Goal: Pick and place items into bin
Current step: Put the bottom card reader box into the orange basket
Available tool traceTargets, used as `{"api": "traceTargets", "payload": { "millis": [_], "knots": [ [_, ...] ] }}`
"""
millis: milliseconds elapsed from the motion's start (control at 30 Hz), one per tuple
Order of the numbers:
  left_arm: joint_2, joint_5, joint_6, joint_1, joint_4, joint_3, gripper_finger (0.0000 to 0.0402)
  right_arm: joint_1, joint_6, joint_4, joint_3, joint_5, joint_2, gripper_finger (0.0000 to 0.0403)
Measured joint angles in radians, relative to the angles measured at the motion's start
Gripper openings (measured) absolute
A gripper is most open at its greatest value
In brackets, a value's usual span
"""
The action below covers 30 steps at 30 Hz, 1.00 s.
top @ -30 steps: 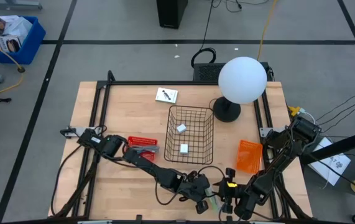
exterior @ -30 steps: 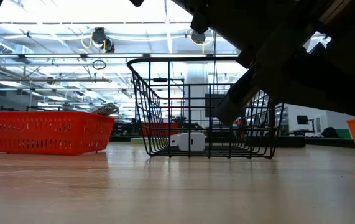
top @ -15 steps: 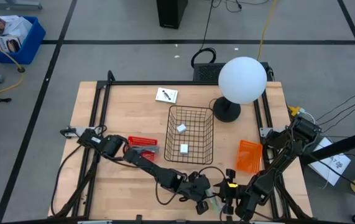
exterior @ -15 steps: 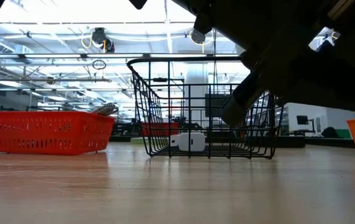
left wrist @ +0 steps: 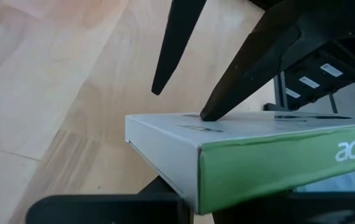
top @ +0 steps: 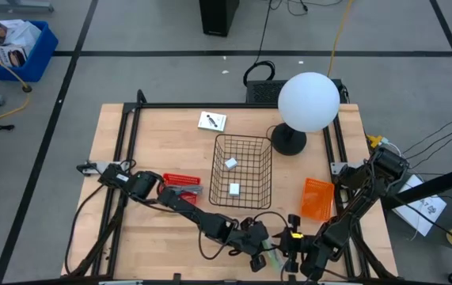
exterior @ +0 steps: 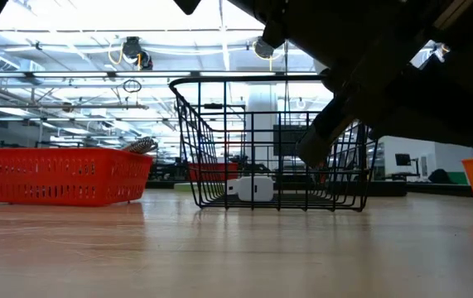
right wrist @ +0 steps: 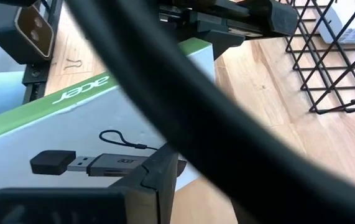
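At the table's near edge, both grippers meet over a small white box (left wrist: 258, 162) with a green side printed "acer"; its broad face (right wrist: 71, 137) shows a USB stick. My left gripper (top: 259, 255) is shut on this box. My right gripper (top: 289, 258) stands open at the box from the other side. The bin, a black wire basket (top: 241, 170), stands mid-table with two small white blocks (top: 234, 188) on its floor. A white card (top: 211, 121) lies flat on the table beyond the basket. My left gripper holds the box by one end (left wrist: 183, 186), which sits between its fingers at the bottom of its wrist view; the fingers themselves are mostly out of frame. The box juts forward from the hold, tilted, above the table. My right gripper touches the box's broad printed face (left wrist: 209, 119) with the tip of one finger (left wrist: 239, 74), slanting down from above. Its other finger (left wrist: 171, 43) stands free, clear of the box.
A red basket (top: 180, 184) sits left of the wire basket, and an orange bin (top: 317, 198) sits to its right. A lamp with a white globe (top: 308, 101) stands at the far right. Cables (top: 233, 229) trail over the near table.
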Motion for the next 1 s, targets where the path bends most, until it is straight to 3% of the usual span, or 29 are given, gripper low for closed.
{"api": "traceTargets", "payload": {
  "millis": [467,667,1000],
  "knots": [
    [-0.008,0.006,-0.079,-0.003,-0.086,0.001,0.0035,-0.016,0.214,0.066,-0.072,-0.005,0.012,0.0112],
    [-0.016,0.039,-0.106,-0.005,-0.100,0.006,0.0035,-0.019,0.204,0.187,-0.136,-0.023,0.014,0.0111],
    [-0.017,0.056,-0.094,-0.007,-0.080,0.008,0.0035,-0.017,0.200,0.178,-0.144,-0.032,0.010,0.0106]
  ]
}}
